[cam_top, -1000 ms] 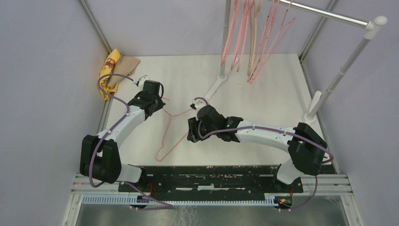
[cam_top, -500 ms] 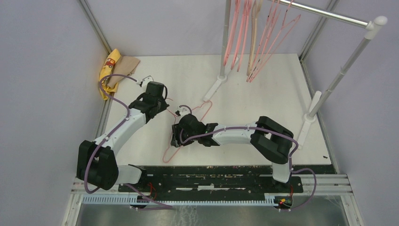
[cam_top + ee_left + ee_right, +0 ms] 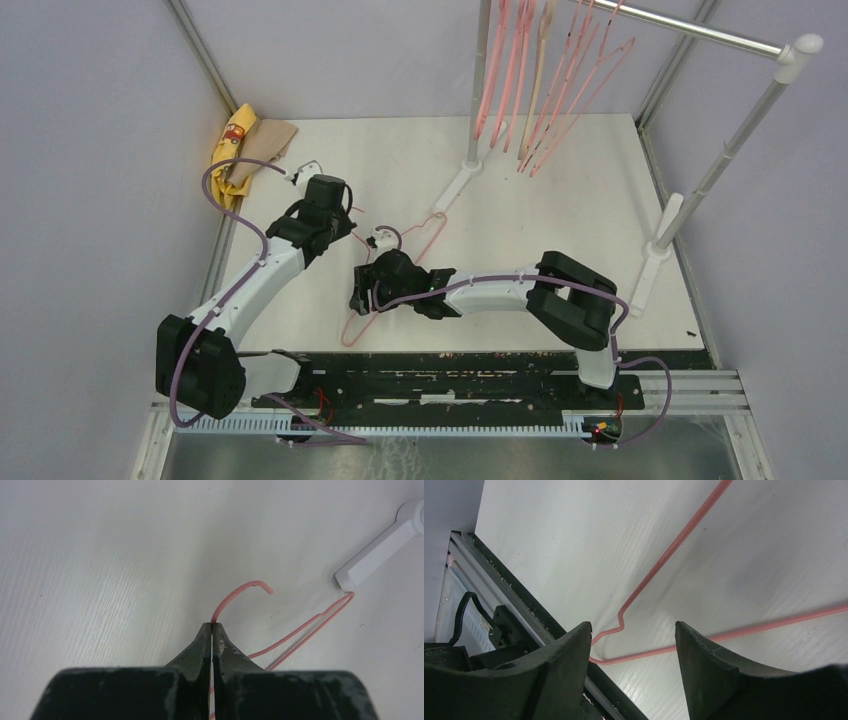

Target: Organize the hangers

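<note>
I read bright, even, diffuse light; faint soft shadow just ahead of the left gripper; its body blurs.

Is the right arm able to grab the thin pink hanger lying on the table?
Probably yes. The right gripper is open just above the thin pink hanger, with nothing between them. The left gripper pinches it by the hook, away from that spot.

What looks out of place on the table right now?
One thin pink hanger is down on the table, while the other hangers hang from the rail. The left hand is pinched shut on its hook; the right hand is open over its lower corner.
</note>
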### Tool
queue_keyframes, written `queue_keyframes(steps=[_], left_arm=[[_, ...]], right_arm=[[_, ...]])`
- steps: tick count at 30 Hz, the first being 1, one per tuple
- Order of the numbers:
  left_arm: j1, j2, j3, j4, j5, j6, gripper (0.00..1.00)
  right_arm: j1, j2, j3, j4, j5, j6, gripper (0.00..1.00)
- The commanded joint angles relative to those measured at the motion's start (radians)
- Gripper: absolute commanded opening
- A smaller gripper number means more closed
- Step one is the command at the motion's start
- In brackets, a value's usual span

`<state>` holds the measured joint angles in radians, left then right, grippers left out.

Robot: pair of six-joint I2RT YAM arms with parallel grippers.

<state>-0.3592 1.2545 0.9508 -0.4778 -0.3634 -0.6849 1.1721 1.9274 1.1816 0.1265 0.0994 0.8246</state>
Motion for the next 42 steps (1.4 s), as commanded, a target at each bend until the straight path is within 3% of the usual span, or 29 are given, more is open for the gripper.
queue_keyframes(steps=[1,20,29,32,36,40,42], left_arm=[[-0.013,-0.046,0.040,-0.002,-0.011,-0.034,0.03],[-0.069,-0.129,0.057,-0.042,0.032,-0.051,0.03],[-0.073,-0.094,0.042,-0.059,0.010,-0.029,0.03],[-0.069,-0.070,0.034,-0.056,0.014,-0.011,0.31],[-0.021,-0.029,0.024,-0.012,0.091,0.020,0.56],[0.050,0.084,0.063,0.003,0.172,0.040,0.61],[0.057,0.154,0.106,-0.023,0.170,0.058,0.54]], right_arm=[[0.008,0.041,0.056,0.042,0.053,-0.004,0.70],[0.060,0.112,0.080,0.072,0.292,-0.012,0.64],[0.069,0.079,0.084,-0.052,0.406,-0.036,0.61],[0.070,0.009,0.027,-0.090,0.491,-0.032,0.61],[0.070,-0.097,-0.049,-0.122,0.554,-0.035,0.62],[0.072,-0.169,-0.077,-0.199,0.562,-0.034,0.62],[0.072,-0.203,-0.104,-0.212,0.557,-0.028,0.62]])
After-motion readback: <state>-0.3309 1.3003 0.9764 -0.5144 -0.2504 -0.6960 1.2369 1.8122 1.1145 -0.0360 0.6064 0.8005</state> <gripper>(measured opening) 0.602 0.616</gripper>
